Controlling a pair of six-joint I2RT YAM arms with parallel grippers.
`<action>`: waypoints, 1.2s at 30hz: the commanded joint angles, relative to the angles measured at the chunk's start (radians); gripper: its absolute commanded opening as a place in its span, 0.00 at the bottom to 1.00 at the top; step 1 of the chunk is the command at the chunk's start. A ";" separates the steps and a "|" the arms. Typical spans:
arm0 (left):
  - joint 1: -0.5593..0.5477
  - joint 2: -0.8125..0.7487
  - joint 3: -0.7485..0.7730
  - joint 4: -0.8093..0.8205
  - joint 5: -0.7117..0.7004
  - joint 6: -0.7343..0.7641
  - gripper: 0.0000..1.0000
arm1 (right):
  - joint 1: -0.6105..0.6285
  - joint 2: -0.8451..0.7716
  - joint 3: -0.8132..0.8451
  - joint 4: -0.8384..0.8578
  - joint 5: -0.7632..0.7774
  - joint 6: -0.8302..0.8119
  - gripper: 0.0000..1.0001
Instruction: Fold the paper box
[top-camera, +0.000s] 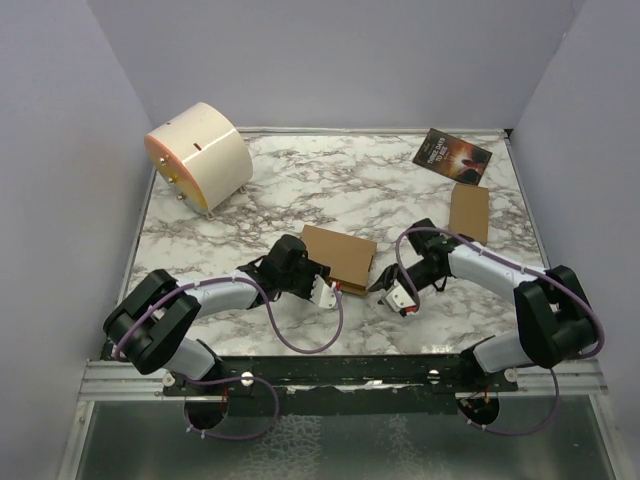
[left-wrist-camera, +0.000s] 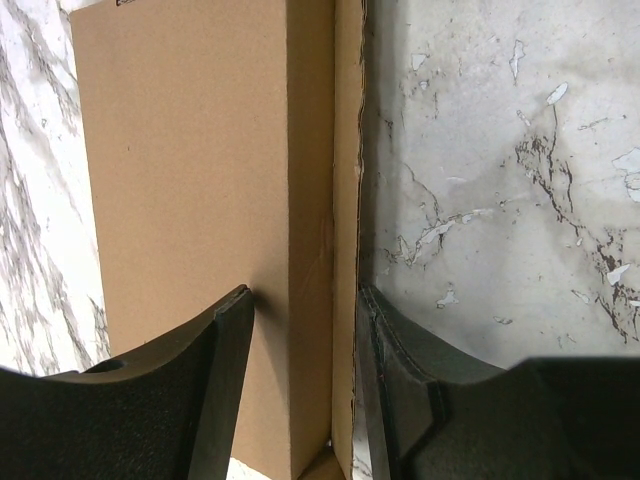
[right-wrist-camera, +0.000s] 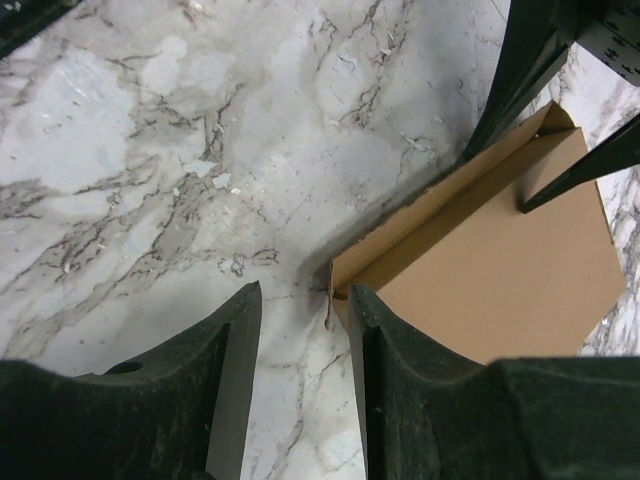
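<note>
The paper box (top-camera: 340, 255) lies mid-table as a flat brown cardboard rectangle with its near side wall raised. My left gripper (top-camera: 336, 290) is open at the box's near edge. In the left wrist view (left-wrist-camera: 305, 300) its jaws straddle the raised side wall, with the box top (left-wrist-camera: 190, 180) under the left finger and the right finger against the wall's outside. My right gripper (top-camera: 380, 284) is open at the box's near right corner. In the right wrist view (right-wrist-camera: 303, 292) that corner of the box (right-wrist-camera: 500, 270) sits between the fingertips.
A smaller brown cardboard box (top-camera: 469, 212) lies at the right, with a dark printed booklet (top-camera: 452, 155) behind it. A white and orange cylinder (top-camera: 200, 155) stands at the back left. Grey walls close in the marble table (top-camera: 330, 190).
</note>
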 joint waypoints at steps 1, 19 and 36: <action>0.006 0.020 0.009 -0.047 0.041 -0.014 0.46 | 0.006 -0.016 -0.024 0.094 0.032 -0.027 0.40; 0.009 0.029 0.013 -0.053 0.052 -0.019 0.47 | 0.084 0.017 -0.048 0.267 0.129 -0.070 0.26; 0.010 0.035 0.017 -0.061 0.056 -0.021 0.47 | 0.102 0.040 -0.027 0.223 0.183 -0.080 0.16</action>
